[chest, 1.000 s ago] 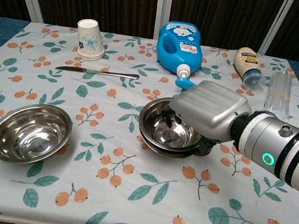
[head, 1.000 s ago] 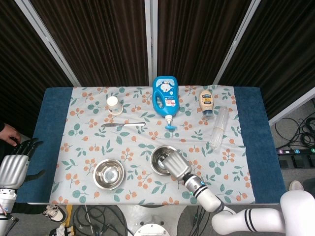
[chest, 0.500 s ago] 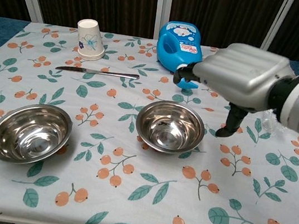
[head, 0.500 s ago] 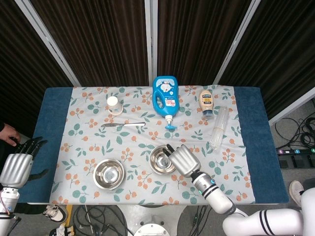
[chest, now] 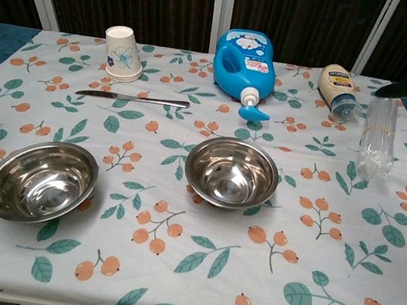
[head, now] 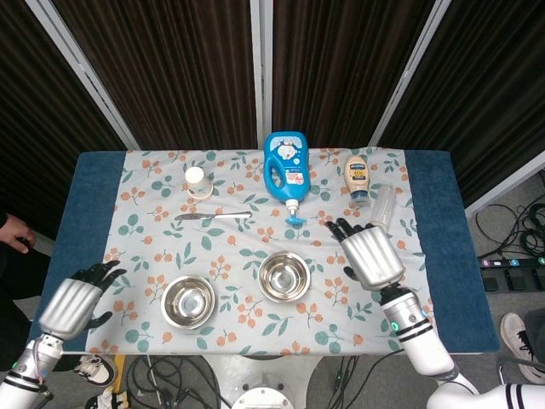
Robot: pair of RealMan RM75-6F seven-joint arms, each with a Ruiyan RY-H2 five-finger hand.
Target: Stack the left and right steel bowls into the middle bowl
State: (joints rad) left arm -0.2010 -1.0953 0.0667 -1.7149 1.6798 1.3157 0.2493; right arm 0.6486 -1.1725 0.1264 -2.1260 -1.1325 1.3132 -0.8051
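Note:
Two steel bowls show on the floral cloth. The left bowl (head: 189, 301) (chest: 40, 180) sits near the front edge, and the middle bowl (head: 283, 277) (chest: 231, 173) stands upright to its right. My right hand (head: 370, 256) hovers to the right of the middle bowl with its fingers spread, holding nothing and clear of the rim. My left hand (head: 72, 302) hangs over the table's blue left edge, well left of the left bowl, with its fingers apart and empty. The chest view shows neither hand plainly.
Behind the bowls lie a blue detergent bottle (head: 283, 166), a mayonnaise bottle (head: 358, 177), a clear plastic bundle (head: 381, 217) close to my right hand, a paper cup (head: 197, 181) and a knife (head: 213, 216).
My right hand has lifted off the middle bowl and moved right and away, leaving the chest view. My left hand has moved in towards the table's left edge.

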